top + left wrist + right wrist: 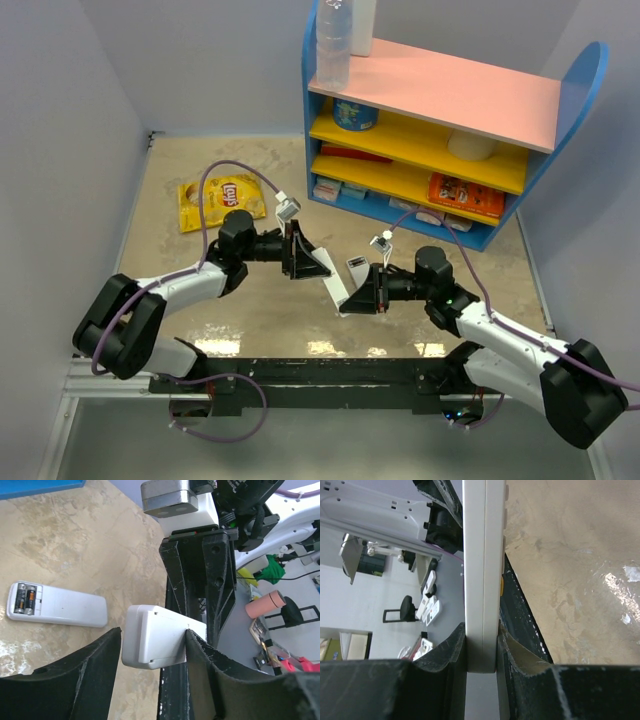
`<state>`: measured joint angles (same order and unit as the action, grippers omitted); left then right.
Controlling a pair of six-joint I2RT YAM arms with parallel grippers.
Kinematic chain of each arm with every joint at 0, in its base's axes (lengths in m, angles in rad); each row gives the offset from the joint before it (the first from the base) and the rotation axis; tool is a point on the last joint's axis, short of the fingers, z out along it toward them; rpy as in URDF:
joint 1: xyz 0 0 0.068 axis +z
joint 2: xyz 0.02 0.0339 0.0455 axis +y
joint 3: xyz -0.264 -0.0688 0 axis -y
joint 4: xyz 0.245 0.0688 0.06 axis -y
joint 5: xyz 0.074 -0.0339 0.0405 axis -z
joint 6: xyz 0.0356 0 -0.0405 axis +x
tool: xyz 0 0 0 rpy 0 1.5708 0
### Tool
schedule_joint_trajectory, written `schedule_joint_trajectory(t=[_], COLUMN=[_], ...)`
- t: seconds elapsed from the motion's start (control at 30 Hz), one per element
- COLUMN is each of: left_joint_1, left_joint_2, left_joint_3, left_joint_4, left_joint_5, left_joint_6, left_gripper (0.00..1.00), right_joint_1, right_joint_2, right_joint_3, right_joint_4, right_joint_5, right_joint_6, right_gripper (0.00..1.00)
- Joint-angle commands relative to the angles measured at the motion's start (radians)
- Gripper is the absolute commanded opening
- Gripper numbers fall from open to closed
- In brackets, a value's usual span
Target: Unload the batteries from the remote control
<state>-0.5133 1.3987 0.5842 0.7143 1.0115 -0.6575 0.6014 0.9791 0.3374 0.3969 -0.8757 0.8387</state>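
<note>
- White-grey plastic is being gripped: the remote control [480,580] is being clamped edge-on by the right gripper [481,637], whose jaws are standing narrowly apart and pressing on both of its faces near one end.
- It is being held up off the desk [75,540], slanting across the gap between the two arms, apparently so that its free end is being offered to the other arm.
- That free end is being straddled by the left gripper [154,632], with jaws roughly halfway apart. One finger is touching the casing and the other is lying just beside it; whether anything is being squeezed cannot be told.
- A plain face is being turned toward the left wrist camera, with the cover seemingly on, so the step in hand is being judged as working that cover loose.
- The batteries are not being shown in any view; they are being taken as shut inside the end lying between the left gripper's jaws.
- A second white device [60,605] is lying flat on the desk, well apart from both grippers, with two dark-and-orange cells [25,597] being exposed in its open compartment.
</note>
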Motion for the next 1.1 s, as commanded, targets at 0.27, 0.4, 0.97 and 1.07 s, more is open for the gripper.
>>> schedule_joint_trajectory(t=[0.27, 0.4, 0.97, 1.07], left_joint_1=[0.045, 0.067, 0.183, 0.197], left_joint_2=[-0.026, -0.024, -0.02, -0.011], left_joint_3=[0.028, 0.026, 0.008, 0.006], left_joint_4=[0.004, 0.008, -0.059, -0.096], left_joint_5=[-0.074, -0.056, -0.05, -0.056], left_joint_6=[0.085, 0.081, 0.062, 0.067], left_gripper=[0.49, 0.45, 0.25, 0.15], right_joint_1=[0.012, 0.012, 0.005, 0.003], right_joint_2=[-0.037, -0.04, -0.008, 0.007], right_joint_3=[0.005, 0.0, 0.018, 0.026], right_joint_4=[0.028, 0.026, -0.122, -0.132], right_joint_5=[-0.028, -0.028, 0.081, 0.103], right_joint_6=[0.022, 0.02, -0.05, -0.056], right_gripper=[0.0, 0.0, 0.0, 0.0])
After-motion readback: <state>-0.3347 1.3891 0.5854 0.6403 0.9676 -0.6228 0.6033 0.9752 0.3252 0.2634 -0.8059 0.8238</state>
